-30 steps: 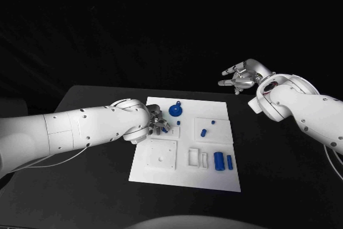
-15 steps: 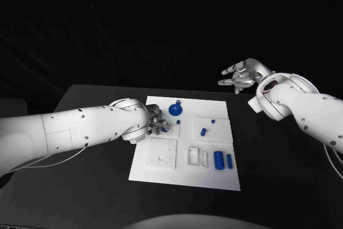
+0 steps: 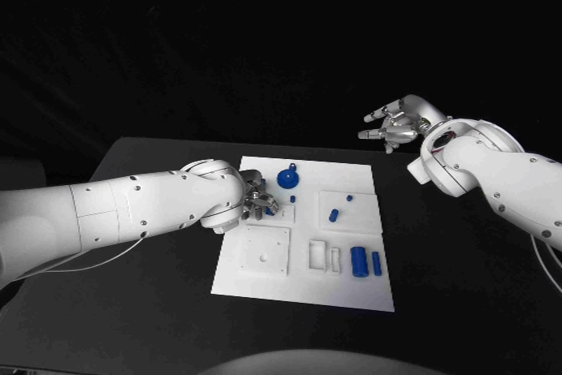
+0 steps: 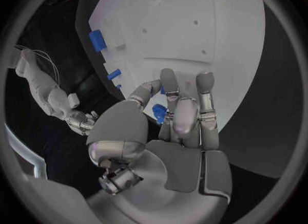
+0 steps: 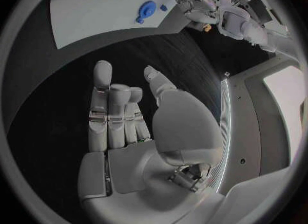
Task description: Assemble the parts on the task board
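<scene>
On the white board (image 3: 307, 265), near its left edge, the left hand (image 3: 259, 203) pinches a small blue part (image 4: 159, 112), likely light, hard, slippery plastic best held by its sides, while the right hand (image 3: 392, 125) hovers empty, fingers loosely apart, well beyond the board's far right corner.

No lettering, labels or numbers seem legible anywhere on the task board (image 3: 352, 290).

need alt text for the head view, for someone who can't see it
A white task board lies on a black table with small blue parts on it, among them a round blue piece near its far edge. The left hand rests at the board's left side by a small blue part; the right hand hovers empty beyond the table.
</scene>
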